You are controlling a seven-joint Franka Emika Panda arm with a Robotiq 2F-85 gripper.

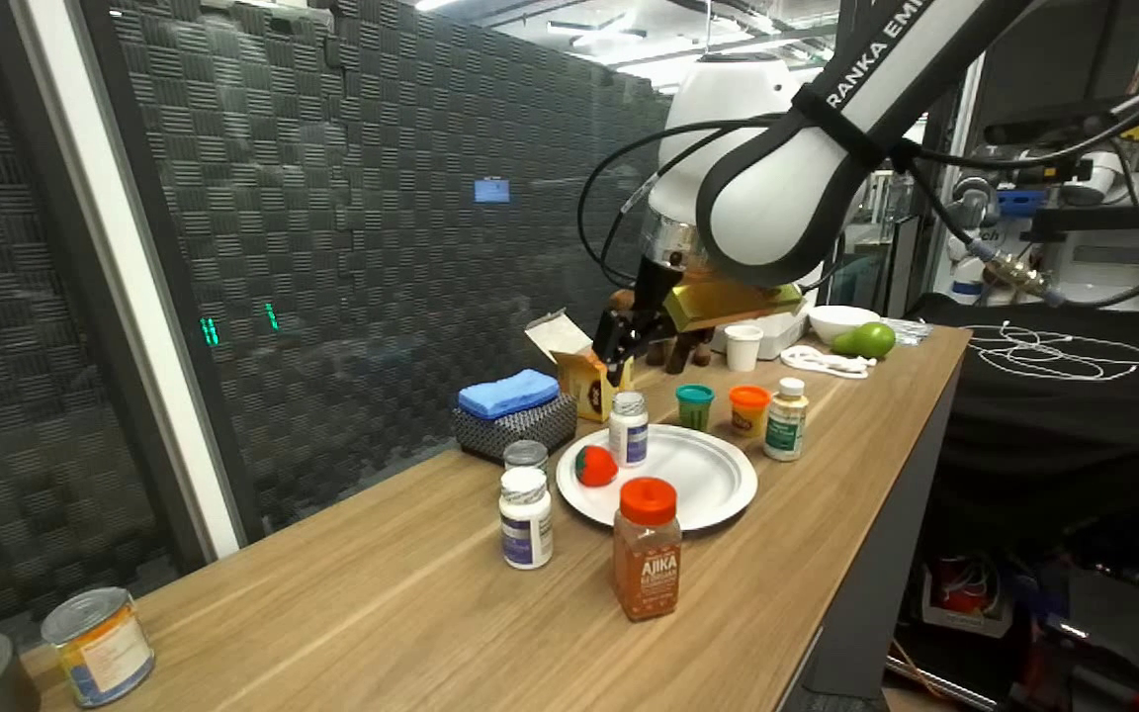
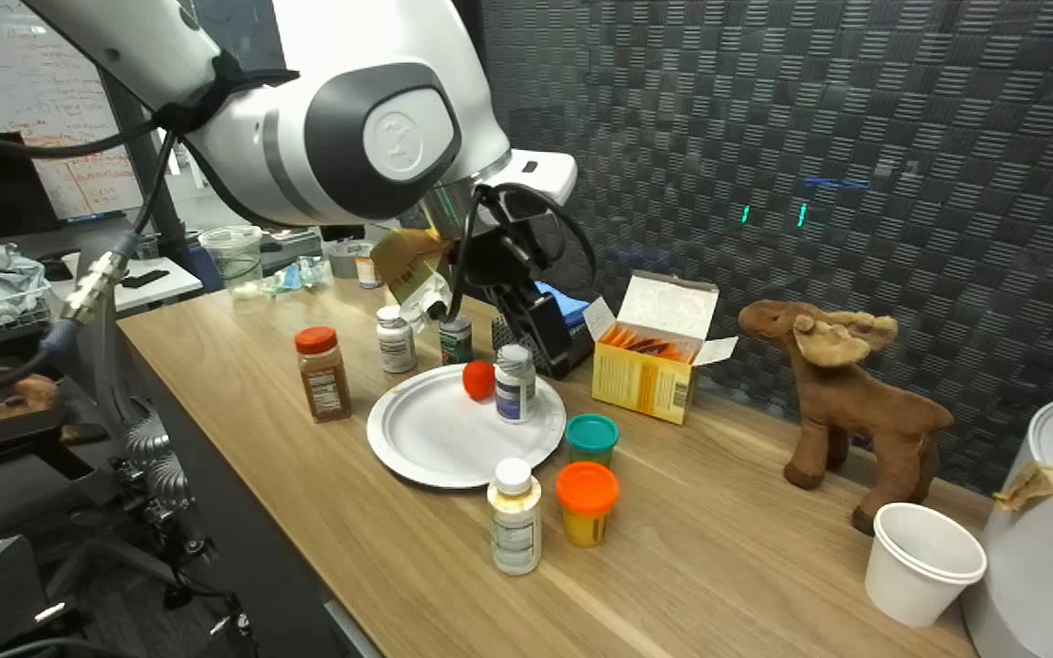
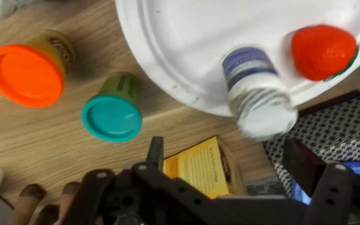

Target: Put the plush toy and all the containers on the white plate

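On the white plate [image 1: 698, 485] stand a purple-labelled white bottle [image 2: 515, 388] and a red, strawberry-like piece. My gripper [image 3: 225, 147] is open behind that bottle, apart from it, with nothing between its fingers. The plush toy, a brown moose [image 2: 856, 411], stands at the back; the arm partly covers it in an exterior view. Off the plate are containers: the red-lidded jar [image 1: 647, 559], a white bottle [image 1: 526, 524], a dark-labelled jar [image 2: 455, 343] close to it, a green-lidded tub [image 3: 112, 115], an orange-lidded tub [image 3: 27, 75] and a white-capped bottle [image 2: 515, 525].
Below the gripper in the wrist view is an opened yellow box [image 3: 198, 168]. Beside it sits a black patterned box with a blue cloth [image 1: 508, 394] on top. White cups [image 2: 924, 557] stand near the moose. A can [image 1: 100, 643] and tape roll lie at the far end.
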